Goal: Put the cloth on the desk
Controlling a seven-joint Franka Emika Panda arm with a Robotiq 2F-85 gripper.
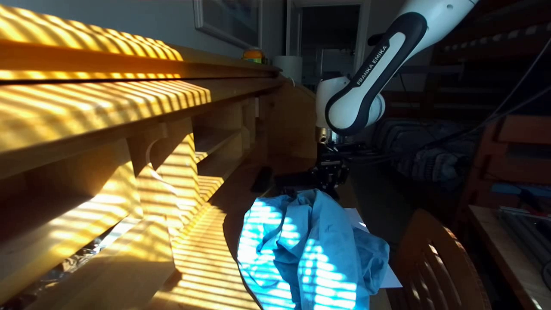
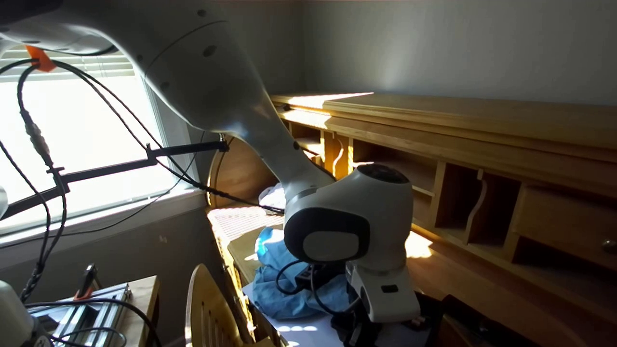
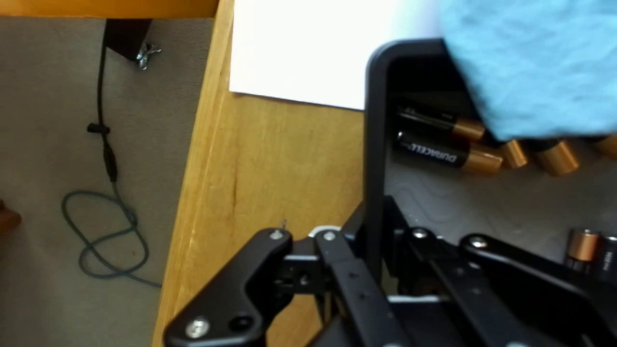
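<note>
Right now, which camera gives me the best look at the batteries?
The wrist view: it looks down into the black tray, where several batteries show clearly, one reading DURACELL. The blue cloth hides parts of some. In both exterior views, I can't make any out with certainty.

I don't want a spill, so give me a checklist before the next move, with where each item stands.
1. The cloth on the desk: ok; it lies bunched there, partly over white paper.
2. Cloth clear of the black tray: not ok; part overhangs it in the wrist view.
3. The gripper free of the cloth: ok; none shows in its jaws.
4. Gripper free of the tray: not ok; its jaws look shut on the tray's wall.
5. The batteries inside the tray: ok for those in view.
6. Cloth not snagged on tray or batteries: cannot tell; the overhang hides what lies beneath.
</note>
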